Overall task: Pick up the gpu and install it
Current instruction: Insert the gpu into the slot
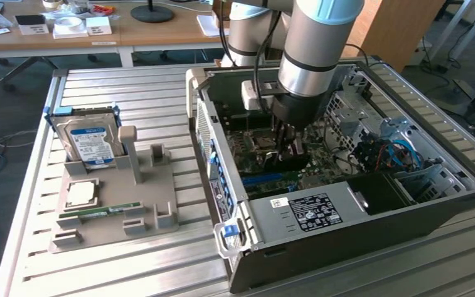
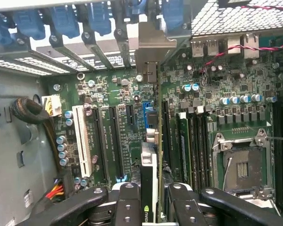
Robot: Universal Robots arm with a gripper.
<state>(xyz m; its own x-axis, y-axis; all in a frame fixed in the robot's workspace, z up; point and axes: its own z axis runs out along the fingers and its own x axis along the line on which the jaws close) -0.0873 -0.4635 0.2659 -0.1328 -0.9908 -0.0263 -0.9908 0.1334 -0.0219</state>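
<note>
My gripper (image 1: 289,148) reaches down into the open computer case (image 1: 435,210), over the green motherboard (image 1: 254,148). It is shut on the gpu (image 1: 294,163), a dark flat card held upright. In the wrist view the gpu (image 2: 149,162) shows edge-on between the black fingers (image 2: 127,202), and my gripper (image 2: 150,200) clamps it from both sides. The card's metal bracket (image 2: 151,42) lies against the row of rear slot openings. The card's edge runs in line with the blue expansion slot (image 2: 146,113) on the motherboard (image 2: 108,94). Whether the card touches the slot I cannot tell.
An empty CPU socket (image 2: 240,165), black memory slots (image 2: 191,141) and a white slot (image 2: 82,136) flank the card. Cables (image 1: 386,154) and a power supply (image 1: 303,210) fill the case. On the exterior view's left, a grey holder (image 1: 114,204) carries a hard drive (image 1: 89,142), a CPU (image 1: 81,193) and a memory stick (image 1: 101,212).
</note>
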